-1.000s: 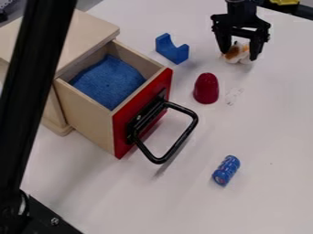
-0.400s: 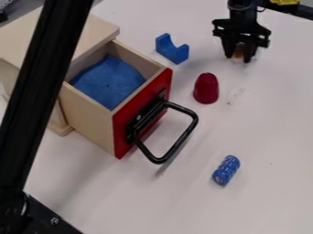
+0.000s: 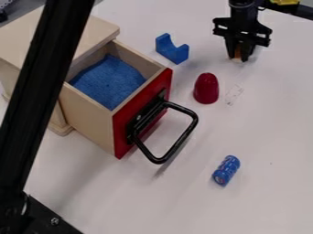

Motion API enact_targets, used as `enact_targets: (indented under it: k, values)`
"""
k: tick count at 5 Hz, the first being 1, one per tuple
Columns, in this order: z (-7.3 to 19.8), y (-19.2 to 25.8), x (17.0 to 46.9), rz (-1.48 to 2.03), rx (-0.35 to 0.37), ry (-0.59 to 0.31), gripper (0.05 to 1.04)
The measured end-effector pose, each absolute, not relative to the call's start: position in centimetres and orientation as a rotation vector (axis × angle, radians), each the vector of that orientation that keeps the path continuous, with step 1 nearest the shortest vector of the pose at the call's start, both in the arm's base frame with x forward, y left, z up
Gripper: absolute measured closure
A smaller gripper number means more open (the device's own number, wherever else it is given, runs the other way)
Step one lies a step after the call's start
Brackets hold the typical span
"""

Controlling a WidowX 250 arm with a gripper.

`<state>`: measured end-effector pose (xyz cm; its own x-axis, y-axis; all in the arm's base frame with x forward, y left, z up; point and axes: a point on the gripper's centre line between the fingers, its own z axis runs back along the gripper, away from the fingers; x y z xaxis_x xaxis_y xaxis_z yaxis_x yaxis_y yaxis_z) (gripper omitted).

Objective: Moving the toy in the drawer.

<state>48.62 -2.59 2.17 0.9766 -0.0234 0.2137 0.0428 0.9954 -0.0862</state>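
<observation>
The gripper [image 3: 240,57] hangs at the upper right, low over the table, its two fingers closed in on a small orange and white toy [image 3: 237,55]. Most of the toy is hidden behind and between the fingers. The wooden drawer [image 3: 89,118] stands pulled out of its box at the left, with a red front and a black handle. A blue cloth [image 3: 109,81] lies inside it.
Between drawer and gripper are a blue curved block [image 3: 172,49] and a dark red rounded piece [image 3: 206,88]. A blue cylinder [image 3: 226,170] lies at the lower right. A black bar [image 3: 43,87] crosses the left foreground.
The fingers, apart around the toy a second before, have come together on it. The black bar at the left has shifted to the right.
</observation>
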Motion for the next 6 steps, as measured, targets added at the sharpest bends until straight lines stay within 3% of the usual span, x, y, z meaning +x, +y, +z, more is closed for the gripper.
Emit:
enact_targets:
  k: [2, 3, 6]
  values:
    - [3.8, -2.7, 46.6, -0.03, -0.111, -0.211, 0.817]
    - [7.4, -2.1, 44.9, -0.037, -0.14, -0.272, 0.817]
    - [13.7, 2.1, 36.0, 0.026, -0.071, -0.332, 0.817]
